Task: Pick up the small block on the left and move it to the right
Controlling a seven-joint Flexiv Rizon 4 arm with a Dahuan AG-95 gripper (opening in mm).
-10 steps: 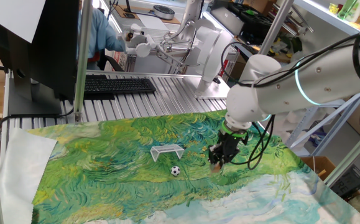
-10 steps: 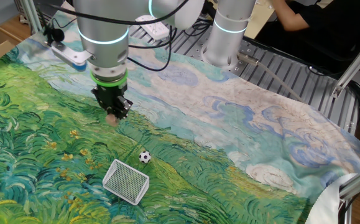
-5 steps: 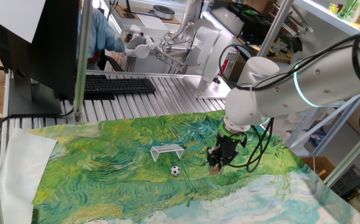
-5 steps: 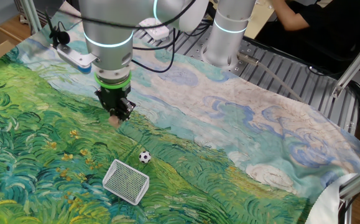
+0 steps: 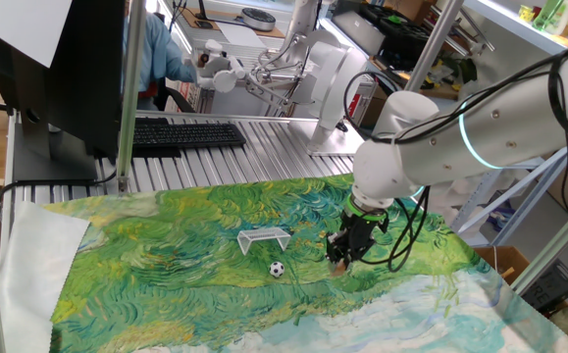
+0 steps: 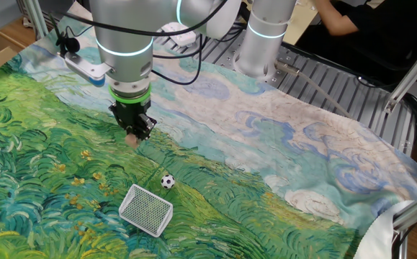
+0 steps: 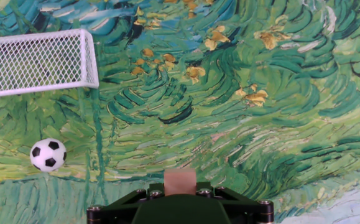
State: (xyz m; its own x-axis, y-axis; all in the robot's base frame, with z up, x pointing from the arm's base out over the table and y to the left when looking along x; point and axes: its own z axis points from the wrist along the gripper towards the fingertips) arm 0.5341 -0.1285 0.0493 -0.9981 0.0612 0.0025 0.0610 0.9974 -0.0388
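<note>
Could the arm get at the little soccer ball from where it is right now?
Probably not yet: the way across the cloth to the soccer ball looks free, with the goal off to one side, but the gripper looks shut on the small block, so its jaws are occupied.

We read robotics lab. Bench (image 5: 264, 132) of ribbed aluminium profile, painted cloth (image 5: 166, 265) over front. Keyboard (image 5: 185, 133) and monitor (image 5: 68, 69) at bench edge. Second robot (image 5: 293, 49) behind, cables, cluttered shelves (image 5: 548, 20). Person in blue (image 5: 156, 49) seated at back.
</note>
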